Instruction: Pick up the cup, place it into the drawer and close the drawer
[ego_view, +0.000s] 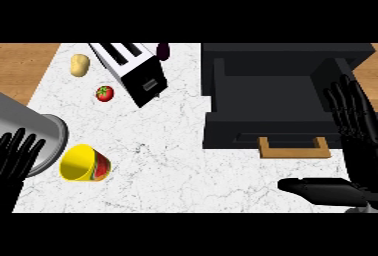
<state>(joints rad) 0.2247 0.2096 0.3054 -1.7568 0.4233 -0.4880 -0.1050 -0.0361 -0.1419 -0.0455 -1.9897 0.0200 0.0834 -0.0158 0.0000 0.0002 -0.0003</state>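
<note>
Cup (86, 163) lies tipped on the counter (177, 165) beside the spread left hand (18, 154); right hand (353, 150) spread too.

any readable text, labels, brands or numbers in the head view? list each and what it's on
None readable.
toaster: small light marks on its dark front panel, too small to read as text.
yellow cup: red and green pattern on its side, no lettering visible.
drawer: plain dark surfaces with a tan handle, no label.
potato, tomato, counter: no markings.
</note>
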